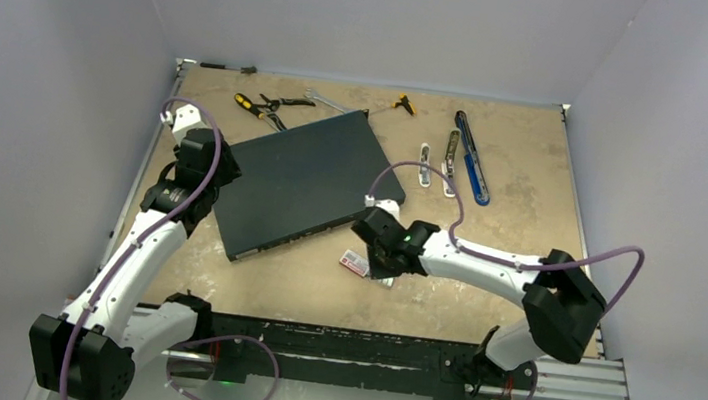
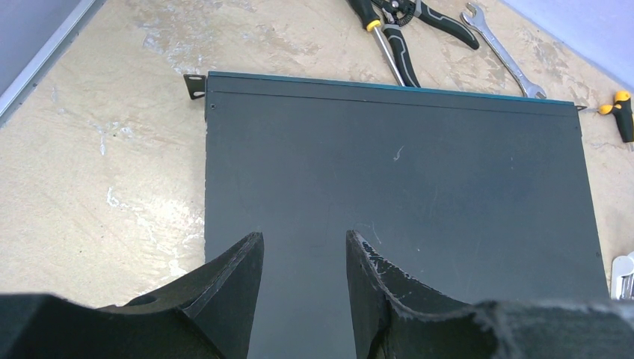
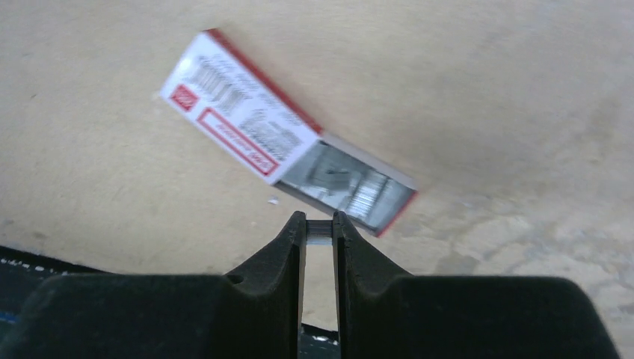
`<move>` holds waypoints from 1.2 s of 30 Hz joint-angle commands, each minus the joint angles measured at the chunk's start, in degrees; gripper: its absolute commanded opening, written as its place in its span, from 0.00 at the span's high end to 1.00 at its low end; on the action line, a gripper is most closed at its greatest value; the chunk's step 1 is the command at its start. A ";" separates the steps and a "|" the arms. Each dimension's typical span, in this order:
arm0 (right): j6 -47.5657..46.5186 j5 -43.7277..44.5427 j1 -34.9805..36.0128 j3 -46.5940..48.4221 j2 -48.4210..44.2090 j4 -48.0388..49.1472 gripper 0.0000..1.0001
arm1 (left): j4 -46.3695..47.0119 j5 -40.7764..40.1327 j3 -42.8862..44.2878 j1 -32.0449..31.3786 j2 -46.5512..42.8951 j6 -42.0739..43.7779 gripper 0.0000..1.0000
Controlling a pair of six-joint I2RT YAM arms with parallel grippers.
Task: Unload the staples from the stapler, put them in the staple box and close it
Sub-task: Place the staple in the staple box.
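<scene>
My right gripper [image 3: 319, 223] is shut on a short silver block of staples [image 3: 319, 232] pinched between its fingertips, just above the tabletop. Right in front of it lies a small red-and-white printed box [image 3: 243, 123], slid open, with more staples [image 3: 351, 185] in its tray. In the top view the right gripper [image 1: 381, 264] hovers next to that box [image 1: 355, 262]. The blue stapler [image 1: 472, 159] lies at the back right, with two silver parts [image 1: 424, 165] beside it. My left gripper [image 2: 304, 247] is open and empty over a flat dark case [image 2: 404, 187].
The dark case [image 1: 297, 181] lies in the middle left of the table. Pliers [image 1: 265, 105], a wrench [image 1: 333, 103] and a yellow-handled screwdriver [image 1: 403, 103] lie along the back edge. Walls enclose the table on three sides.
</scene>
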 commanded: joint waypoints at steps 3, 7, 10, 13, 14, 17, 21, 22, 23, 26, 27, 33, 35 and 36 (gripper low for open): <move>5.90 3.29 -4.19 -1.39 -5.20 -6.70 0.81 | 1.43 0.04 0.33 0.51 0.11 0.73 0.57; 6.98 3.49 -5.02 -0.31 -5.09 -8.41 0.81 | 1.46 0.13 0.34 0.61 0.19 0.64 0.57; 7.33 3.13 -5.20 -0.02 -4.89 -8.94 0.81 | 1.48 0.28 0.34 0.61 0.19 0.68 0.57; 7.62 2.24 -5.25 -0.24 -4.57 -8.99 0.81 | 1.52 0.22 0.29 0.58 0.07 0.64 0.57; 7.71 2.03 -5.27 -0.49 -4.45 -8.77 0.81 | 1.53 0.17 0.29 0.60 0.07 0.64 0.57; 8.17 1.93 -5.32 -1.37 -3.98 -8.12 0.81 | 1.44 0.37 0.24 0.61 -0.13 0.64 0.57; 8.71 2.22 -5.31 -1.55 -2.94 -7.21 0.81 | 1.58 0.69 0.15 0.59 0.14 0.64 0.57; 8.88 2.26 -5.32 -1.36 -2.73 -7.05 0.81 | 1.57 0.75 0.12 0.60 0.19 0.65 0.57; 9.00 2.36 -5.33 -1.19 -2.37 -6.95 0.81 | 1.59 0.74 0.17 0.60 0.19 0.66 0.57; 9.66 3.06 -5.48 -0.49 -1.51 -7.08 0.81 | 1.58 0.65 0.12 0.61 0.20 0.65 0.57; 9.84 3.37 -5.54 -0.14 -1.18 -7.14 0.81 | 1.57 0.65 0.17 0.60 0.16 0.66 0.57; 11.07 4.40 -5.76 0.22 -0.75 -8.05 0.82 | 1.61 0.65 0.12 0.61 0.18 0.65 0.57; 11.30 4.35 -5.81 0.05 -0.88 -7.94 0.82 | 1.56 0.65 0.20 0.61 0.23 0.64 0.57; 11.40 4.31 -5.84 -0.02 -0.90 -7.90 0.82 | 1.61 0.65 0.20 0.62 0.28 0.64 0.57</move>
